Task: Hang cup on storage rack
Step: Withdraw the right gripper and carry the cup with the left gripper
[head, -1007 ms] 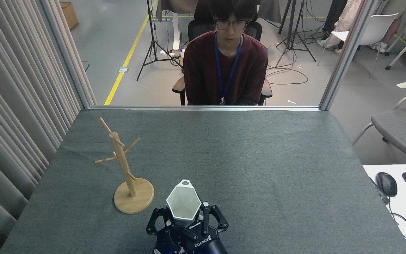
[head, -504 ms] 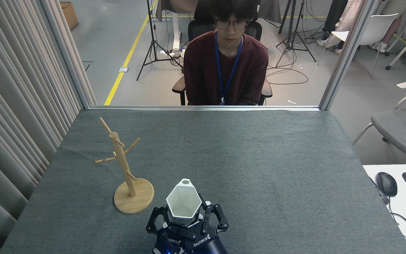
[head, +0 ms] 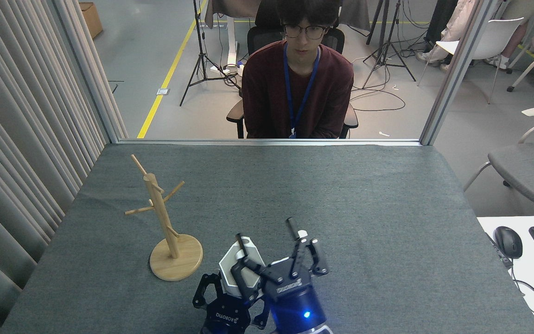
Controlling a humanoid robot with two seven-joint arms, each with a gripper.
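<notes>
- Low at the near edge of the bench [head: 341,195], the left gripper [head: 230,297] has its jaws clamped on the lower body of the cup [head: 239,266], which it holds upright with the hexagonal rim facing up.
- The cup's small tab handle with its round hole points away from the robot, toward the far side of the bench.
- The right gripper [head: 267,236] is pulling up and away from the cup, to the right, its jaws spread wide apart.
- One dark finger [head: 241,243] of the right gripper crosses in front of the cup's rim near the tab handle in my view; whether it touches the cup I cannot tell. The other finger stands clear to the right, over bare cloth.
- So the cup sits inside the left jaws and no longer between the right ones.
- The storage rack [head: 160,213] stands upright on its round base to the left of the cup, near it but apart, its pegs bare.
- A person [head: 297,79] sits behind the far edge of the bench.
</notes>
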